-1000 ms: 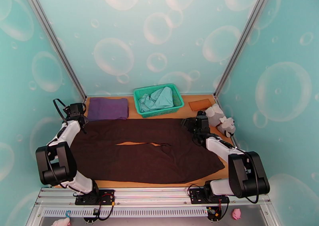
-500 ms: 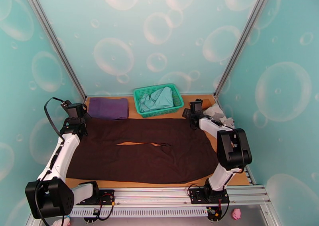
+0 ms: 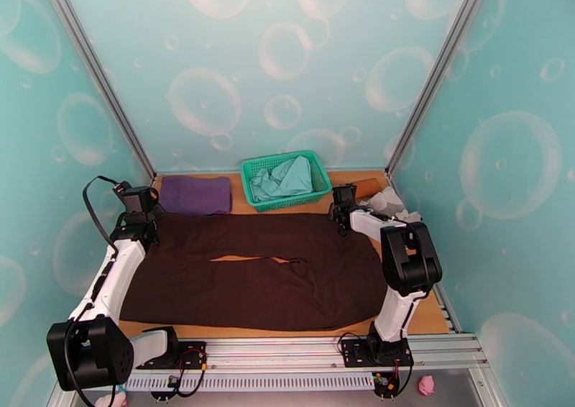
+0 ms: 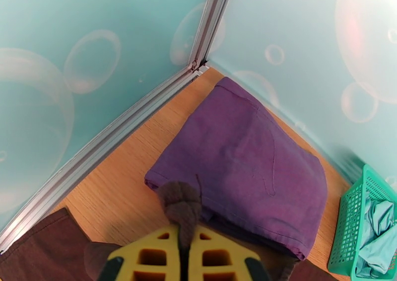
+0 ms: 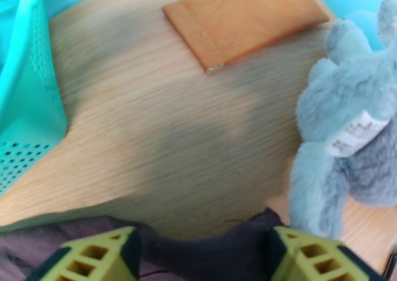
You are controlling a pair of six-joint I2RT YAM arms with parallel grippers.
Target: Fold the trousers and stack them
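Note:
The dark brown trousers (image 3: pixel 251 272) lie spread flat across the table, legs pointing left. My left gripper (image 3: pixel 146 218) is at their far-left corner. In the left wrist view its yellow fingers (image 4: pixel 149 252) are shut on a pinched bunch of the trousers (image 4: pixel 181 206). My right gripper (image 3: pixel 337 214) is at the far-right corner. In the right wrist view the right gripper (image 5: pixel 203 257) has its jaws apart, and a fold of the trousers (image 5: pixel 218 249) lies between the two fingertips (image 5: pixel 99 259).
A folded purple cloth (image 3: pixel 194 195) lies at the far left, just past the left gripper. A green mesh basket (image 3: pixel 291 200) holding a pale teal garment (image 3: pixel 284 177) stands at the far middle. A grey plush toy (image 5: pixel 347 123) and a flat orange-brown piece (image 5: pixel 243 21) lie at the far right.
Both arms have stretched out toward the trousers' far corners. The right gripper has moved left onto the far-right corner and its jaws have narrowed. The left gripper stays shut on the fabric.

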